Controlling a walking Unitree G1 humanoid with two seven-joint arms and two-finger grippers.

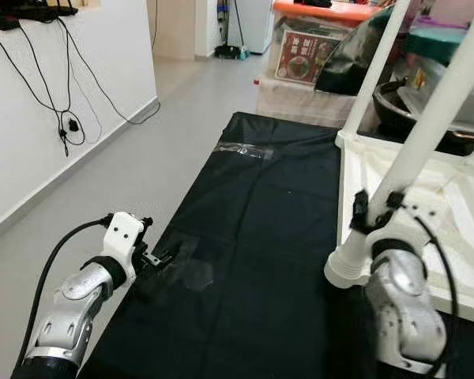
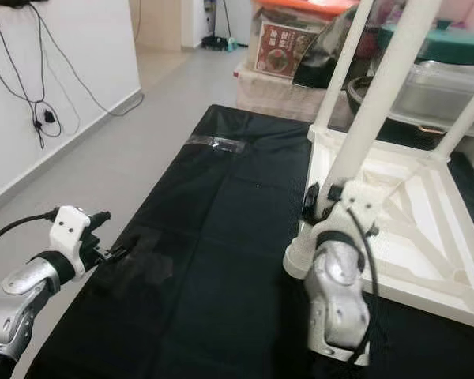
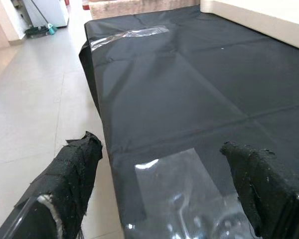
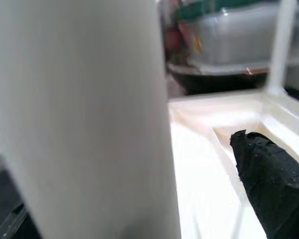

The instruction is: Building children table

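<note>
The white children's table (image 1: 458, 213) lies upside down on a black sheet (image 1: 261, 237) spread over a raised work table, its ribbed underside facing up and round white legs rising from its corners. The right gripper (image 1: 377, 207) is at the near leg (image 2: 371, 103), low down by the flared collar where that leg meets the corner socket; in the right wrist view the leg's smooth tube stands right against the camera with one black finger (image 4: 271, 177) beside it, so the fingers seem to straddle the leg, though whether they are pressing on it I cannot tell. To do this step well, I judge the leg should be kept in line with its socket and turned or pushed straight down, not levered sideways, since the plastic looks light and the tabletop could slide on the slick sheet. The left gripper (image 3: 164, 189) hovers well apart over the sheet's left edge, its fabric-wrapped fingers spread and holding nothing, above a crinkled clear plastic bag (image 3: 189, 199). The sheet is matte with fold creases and a strip of clear tape (image 1: 241, 150); beyond it stand translucent storage bins (image 1: 308, 95), and grey tile floor (image 1: 142, 158) runs alongside.
</note>
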